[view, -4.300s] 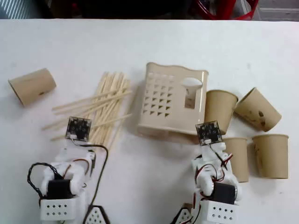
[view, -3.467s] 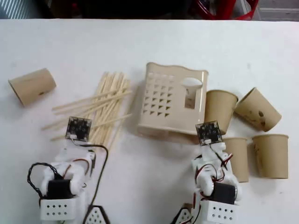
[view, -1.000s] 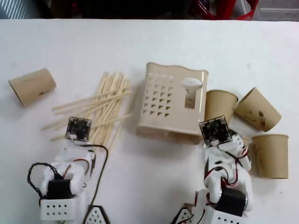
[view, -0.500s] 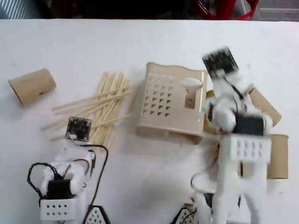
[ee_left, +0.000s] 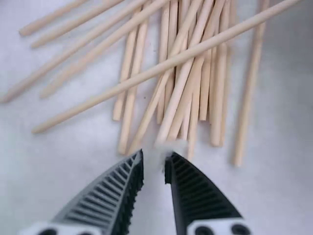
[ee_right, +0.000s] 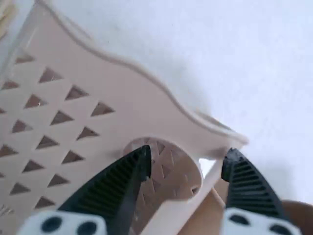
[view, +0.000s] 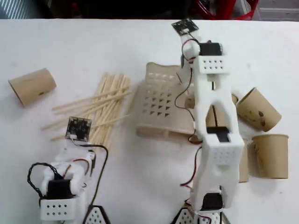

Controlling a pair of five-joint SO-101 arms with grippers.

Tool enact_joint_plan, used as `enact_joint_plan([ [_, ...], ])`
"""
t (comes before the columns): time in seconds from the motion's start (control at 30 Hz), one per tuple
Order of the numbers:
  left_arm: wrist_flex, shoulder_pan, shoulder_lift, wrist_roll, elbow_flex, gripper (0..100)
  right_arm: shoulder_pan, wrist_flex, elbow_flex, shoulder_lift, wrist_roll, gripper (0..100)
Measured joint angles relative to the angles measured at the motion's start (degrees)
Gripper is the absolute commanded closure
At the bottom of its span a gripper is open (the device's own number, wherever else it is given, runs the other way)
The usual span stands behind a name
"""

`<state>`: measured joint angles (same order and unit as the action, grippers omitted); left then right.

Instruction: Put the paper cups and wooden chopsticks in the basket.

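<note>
**High view**
- White table (view: 140, 42).
- Basket (view: 161, 105): cream plastic with triangular perforations, at frame centre, lying on its side.
- Right arm (view: 212, 116): extends from the lower edge up across the basket's right part. Its wrist board sits near the top of the frame.
- Wooden chopsticks (view: 105, 107): a loose pile left of the basket, mostly pointing up-frame, with several splayed out to the left.
- Left arm (view: 63, 186): folded at lower left, its wrist board over the near ends of the chopsticks.
- Left paper cup (view: 32, 86): on its side at the far left, well apart from the rest.
- Tipped paper cup (view: 258, 108): on its side, right of the basket.
- Lower-right paper cup (view: 271, 155): just below the tipped one. Whether it stands or lies cannot be told.
- Half-hidden paper cup (view: 242, 163): just left of that one, partly covered by the right arm.

**Left wrist view**
- Left gripper (ee_left: 153, 157): jaws released, a narrow gap between them, nothing held. The tips sit just short of the chopstick (ee_left: 181, 93) ends, over bare table (ee_left: 49, 161).

**Right wrist view**
- Right gripper (ee_right: 188, 154): jaws spread wide and empty, the left one over the oval handle cut-out, the right one at the basket's outer edge. Whether they touch the basket cannot be told.
- Table (ee_right: 220, 49): beyond the rim.
</note>
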<state>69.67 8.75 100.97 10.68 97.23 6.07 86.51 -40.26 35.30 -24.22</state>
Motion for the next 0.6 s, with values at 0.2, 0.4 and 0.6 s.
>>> enact_joint_plan([
  [0.2, 0.00, 0.00, 0.00, 0.00, 0.00, 90, -1.93, 6.51, -18.73, 12.31, 0.53, 75.8],
  [0.4, 0.00, 0.00, 0.00, 0.00, 0.00, 90, -5.45, 11.52, -28.75, 17.41, 0.79, 75.6],
  [0.6, 0.00, 0.00, 0.00, 0.00, 0.00, 90, -6.59, 11.52, -28.92, 17.32, 0.79, 75.7],
])
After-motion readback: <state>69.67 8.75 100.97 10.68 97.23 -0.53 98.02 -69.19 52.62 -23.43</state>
